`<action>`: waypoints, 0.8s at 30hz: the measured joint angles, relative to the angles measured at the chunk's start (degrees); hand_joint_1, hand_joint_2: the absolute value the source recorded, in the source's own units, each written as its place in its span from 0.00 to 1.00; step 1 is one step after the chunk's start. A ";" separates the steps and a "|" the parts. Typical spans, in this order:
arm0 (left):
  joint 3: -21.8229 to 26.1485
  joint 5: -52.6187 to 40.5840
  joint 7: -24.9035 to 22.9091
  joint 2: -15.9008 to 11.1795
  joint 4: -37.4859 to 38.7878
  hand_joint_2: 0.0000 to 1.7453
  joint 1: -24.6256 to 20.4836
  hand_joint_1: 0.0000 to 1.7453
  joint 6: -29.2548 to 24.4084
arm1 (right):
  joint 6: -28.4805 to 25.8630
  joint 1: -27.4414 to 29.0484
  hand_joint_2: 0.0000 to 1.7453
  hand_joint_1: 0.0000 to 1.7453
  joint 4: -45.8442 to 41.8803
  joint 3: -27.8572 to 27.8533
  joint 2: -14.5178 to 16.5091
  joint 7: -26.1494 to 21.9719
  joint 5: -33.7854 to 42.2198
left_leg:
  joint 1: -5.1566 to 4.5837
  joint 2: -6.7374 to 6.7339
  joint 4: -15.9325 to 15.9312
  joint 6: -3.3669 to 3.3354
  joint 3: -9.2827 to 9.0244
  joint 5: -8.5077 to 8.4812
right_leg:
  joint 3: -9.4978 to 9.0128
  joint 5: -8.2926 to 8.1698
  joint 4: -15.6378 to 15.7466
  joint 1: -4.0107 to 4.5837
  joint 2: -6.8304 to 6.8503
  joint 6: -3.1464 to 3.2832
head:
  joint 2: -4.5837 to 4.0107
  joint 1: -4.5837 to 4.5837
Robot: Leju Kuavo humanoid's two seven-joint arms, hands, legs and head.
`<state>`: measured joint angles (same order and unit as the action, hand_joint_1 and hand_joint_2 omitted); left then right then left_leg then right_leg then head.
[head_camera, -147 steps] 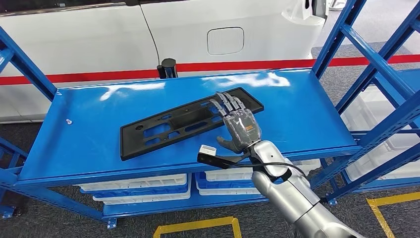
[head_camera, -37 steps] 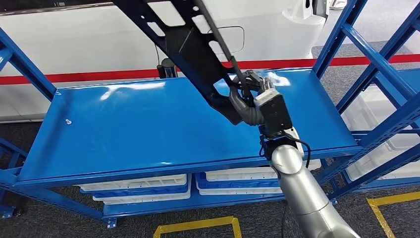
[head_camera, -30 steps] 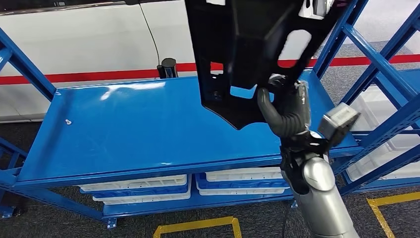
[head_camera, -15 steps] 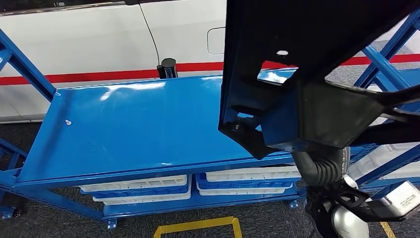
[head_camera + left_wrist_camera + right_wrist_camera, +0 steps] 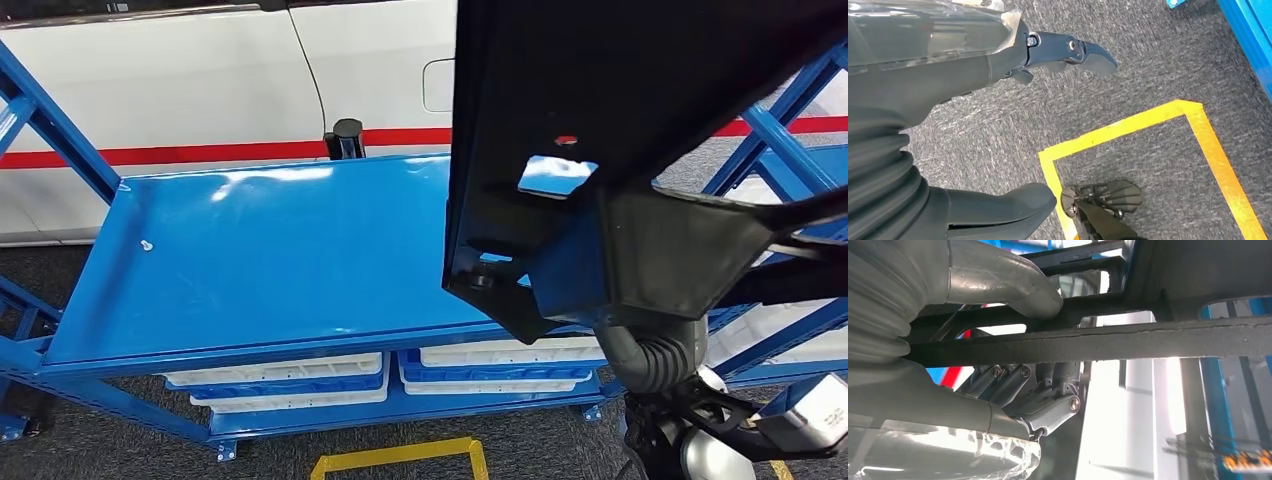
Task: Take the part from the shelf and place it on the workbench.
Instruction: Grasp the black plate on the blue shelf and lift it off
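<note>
From the head view I see the black part [image 5: 600, 110] lifted clear of the blue shelf [image 5: 270, 250] and held close to the camera, covering the upper right of the frame, with cut-outs through which the shelf surface shows. My right hand [image 5: 1013, 385] grips it — in the right wrist view the thumb [image 5: 998, 280] lies over one side of the part's edge bar and the darker fingers [image 5: 1048, 390] are curled against the other side. My left hand [image 5: 998, 125] hangs over grey carpet [image 5: 1158, 55] marked with yellow tape [image 5: 1128, 130]; its thumb and fingers are apart and it holds nothing. White bins [image 5: 290, 375] sit on the lower shelf level. Behind the shelf stands a white car body [image 5: 200, 80] with a red stripe.
</note>
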<state>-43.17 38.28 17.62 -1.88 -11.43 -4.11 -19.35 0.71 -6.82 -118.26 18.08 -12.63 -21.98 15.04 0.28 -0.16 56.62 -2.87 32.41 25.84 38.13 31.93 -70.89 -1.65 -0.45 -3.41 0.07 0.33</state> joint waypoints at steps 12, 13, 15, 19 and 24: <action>0.88 1.39 0.82 0.07 0.34 1.00 0.53 0.00 -0.14 | 5.74 -1.97 1.00 1.00 2.25 3.05 -0.59 2.42 3.55 | 0.54 0.37 14.08 3.41 6.12 9.09 | -4.68 -5.42 12.34 -0.28 0.18 2.53 | 0.00 -0.22; 0.93 1.43 0.90 0.07 0.37 1.00 0.59 0.00 -0.14 | 5.79 -1.97 1.00 1.00 2.44 3.14 -0.58 2.48 3.56 | 0.55 0.36 16.63 3.45 6.80 10.15 | -4.21 -5.74 12.32 -0.15 0.26 2.69 | 0.00 -0.22; 0.97 1.47 0.95 0.08 0.42 1.00 0.72 0.00 -0.14 | 5.81 -1.94 1.00 1.00 2.81 3.31 -0.57 2.56 3.58 | 0.55 0.36 15.76 3.26 5.08 9.11 | -3.43 -6.37 12.30 0.00 0.32 2.64 | 0.00 -0.23; 1.27 1.49 1.02 0.07 0.46 1.00 0.72 0.00 -0.16 | 5.82 -1.99 1.00 1.00 3.09 3.44 -0.56 2.57 3.61 | 0.20 0.59 1.51 2.50 -4.28 4.86 | -2.84 -7.56 12.34 0.20 0.36 1.52 | 0.00 -0.21; 1.53 1.48 1.05 0.15 0.50 1.00 0.79 0.00 -0.16 | 6.13 -1.63 1.00 1.00 3.13 3.70 -0.45 2.51 3.53 | -0.11 0.26 0.08 0.62 -3.08 2.81 | -1.57 -7.10 11.27 0.41 0.44 0.18 | 0.00 -0.11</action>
<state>-41.64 39.76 18.67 -1.73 -10.93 -3.32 -19.52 6.84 -8.44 -115.13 21.78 -13.08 -19.47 18.56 0.16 0.10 56.70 -2.26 29.32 28.65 36.56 24.83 -59.61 -1.24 -0.02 -3.24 0.07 0.22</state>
